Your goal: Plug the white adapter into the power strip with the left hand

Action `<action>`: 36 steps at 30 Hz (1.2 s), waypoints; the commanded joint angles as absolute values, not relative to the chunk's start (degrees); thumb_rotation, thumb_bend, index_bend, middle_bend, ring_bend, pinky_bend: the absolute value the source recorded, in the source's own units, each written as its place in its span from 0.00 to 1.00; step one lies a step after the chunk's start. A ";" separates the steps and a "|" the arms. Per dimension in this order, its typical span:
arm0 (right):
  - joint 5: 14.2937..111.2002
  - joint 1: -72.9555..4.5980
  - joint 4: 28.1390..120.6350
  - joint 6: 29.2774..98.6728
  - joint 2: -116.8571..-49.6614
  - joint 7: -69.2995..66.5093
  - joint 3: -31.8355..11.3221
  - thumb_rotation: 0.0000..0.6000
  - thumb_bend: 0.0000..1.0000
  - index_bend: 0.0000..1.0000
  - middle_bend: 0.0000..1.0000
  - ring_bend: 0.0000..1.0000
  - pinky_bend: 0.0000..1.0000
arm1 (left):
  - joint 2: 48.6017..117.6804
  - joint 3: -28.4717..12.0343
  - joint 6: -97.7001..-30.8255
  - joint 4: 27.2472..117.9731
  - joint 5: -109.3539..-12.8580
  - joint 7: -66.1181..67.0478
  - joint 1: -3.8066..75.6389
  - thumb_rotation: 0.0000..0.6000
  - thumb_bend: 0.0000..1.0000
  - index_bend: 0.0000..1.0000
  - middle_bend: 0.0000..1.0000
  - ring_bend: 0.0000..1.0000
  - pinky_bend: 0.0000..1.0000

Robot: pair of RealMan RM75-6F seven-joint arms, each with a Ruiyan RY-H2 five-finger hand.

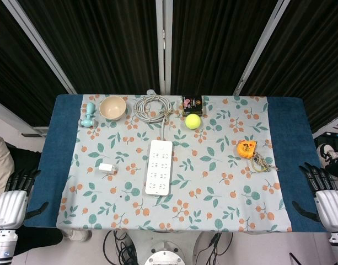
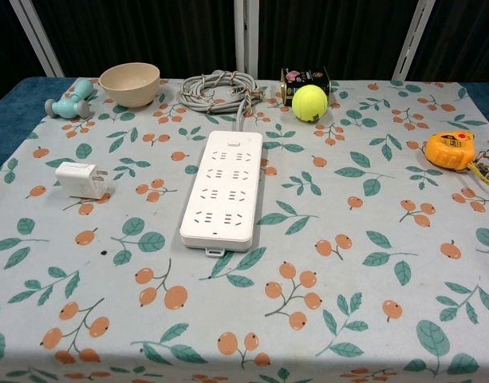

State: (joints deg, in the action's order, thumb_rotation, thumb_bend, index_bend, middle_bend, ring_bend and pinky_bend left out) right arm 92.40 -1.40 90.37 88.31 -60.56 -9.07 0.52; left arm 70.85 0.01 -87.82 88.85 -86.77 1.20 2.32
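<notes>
The white adapter (image 1: 107,168) (image 2: 81,179) lies on the flowered cloth, left of the white power strip (image 1: 160,167) (image 2: 222,188), which runs lengthwise down the table's middle with its sockets up. My left hand (image 1: 13,199) hangs off the table's left front corner, fingers spread, holding nothing, well away from the adapter. My right hand (image 1: 323,196) sits off the right front corner, also spread and empty. Neither hand shows in the chest view.
Along the back edge stand a pale blue dumbbell (image 1: 89,115), a beige bowl (image 1: 113,107), the strip's coiled grey cable (image 1: 152,106), a small dark box (image 1: 192,104) and a yellow-green tennis ball (image 1: 192,121). An orange tape measure (image 1: 246,148) with keys (image 1: 262,162) lies at the right.
</notes>
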 commanded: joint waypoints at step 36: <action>90.73 -3.10 95.16 89.79 -55.40 -6.41 -3.72 1.00 0.15 0.00 0.01 0.00 0.00 | 85.47 -8.46 -57.69 77.58 -81.58 -9.25 27.79 1.00 0.21 0.25 0.22 0.06 0.01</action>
